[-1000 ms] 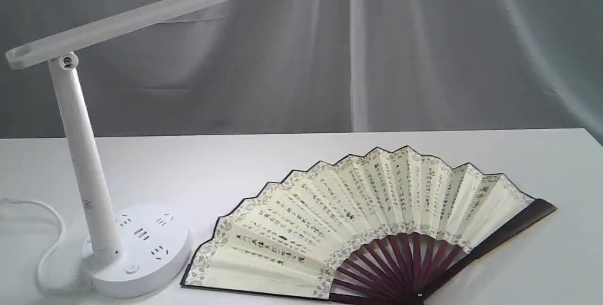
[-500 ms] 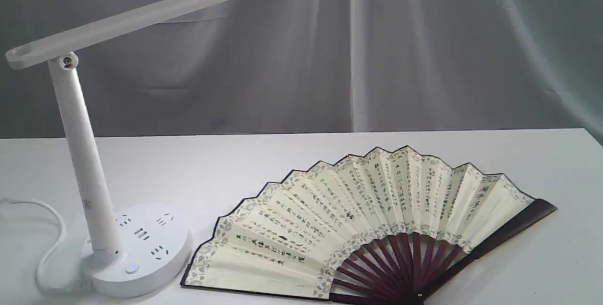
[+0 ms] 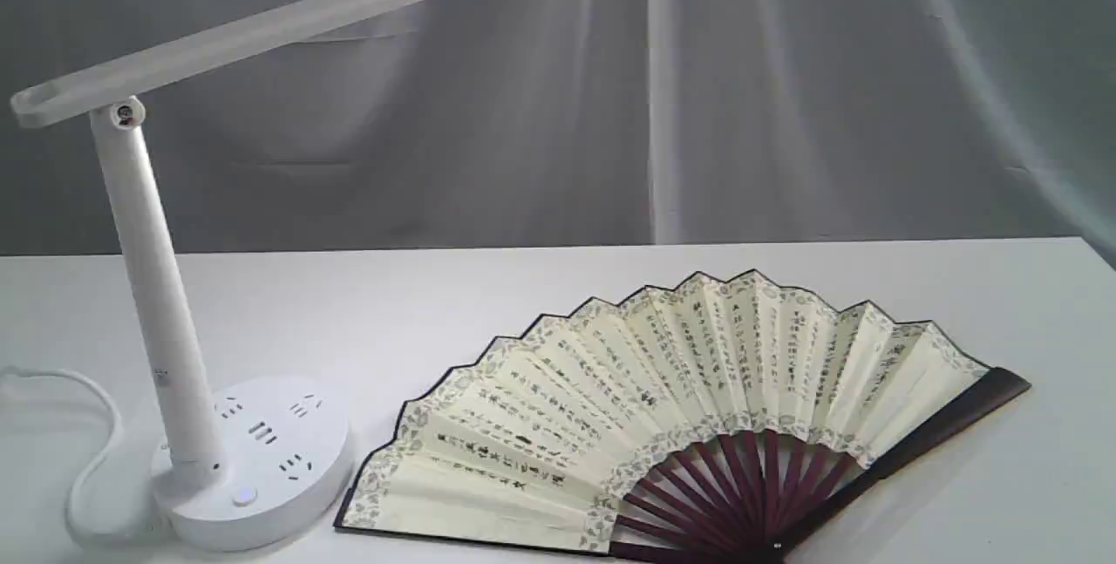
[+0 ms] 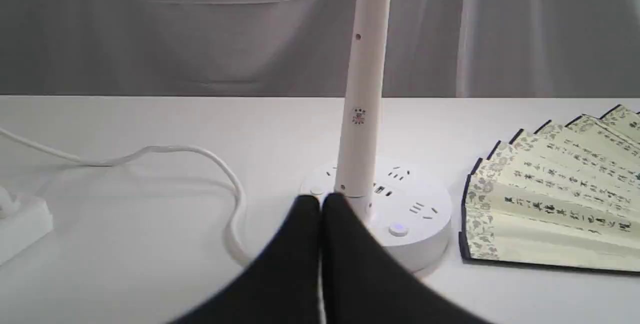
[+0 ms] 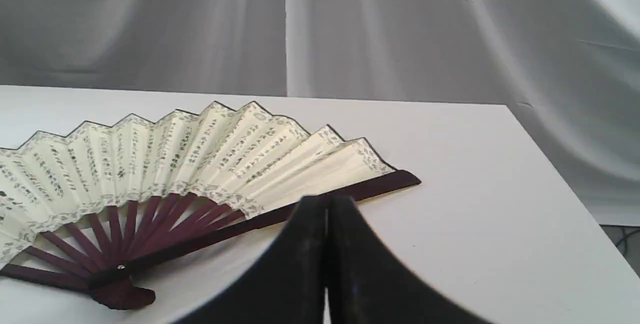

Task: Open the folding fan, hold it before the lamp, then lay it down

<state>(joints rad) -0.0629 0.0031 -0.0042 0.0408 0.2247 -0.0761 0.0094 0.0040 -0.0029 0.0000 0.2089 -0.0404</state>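
Pleated cream paper folding fan (image 3: 697, 390) with dark maroon ribs lies fully spread and flat on the white counter (image 3: 523, 285), just beside the round base of the white plastic desk lamp (image 3: 148, 285). A grey draped curtain (image 3: 785, 111) hangs behind the counter.

Only the exterior view takes in the lamp's long flat bar head, tilted upward on its slanted post. The left wrist view cuts that head off. Neither hand appears in the exterior view.

The right wrist view shows the fan's pivot and rounded butt end, which the exterior view clips at its lower edge.

The left hand (image 4: 321, 199) has its black fingers pressed together on nothing, just before the lamp's base. The right hand (image 5: 327, 201) is likewise closed and empty, near the fan's maroon outer guard.

The left wrist view alone follows the white cord (image 4: 165, 149) looping over to a white block (image 4: 20, 224) at the frame's edge.

A faintly blue round button (image 4: 397, 229) sits on the base.

A small red sticker (image 4: 358, 116) on the post and the fan's dark calligraphy columns are too small to read.
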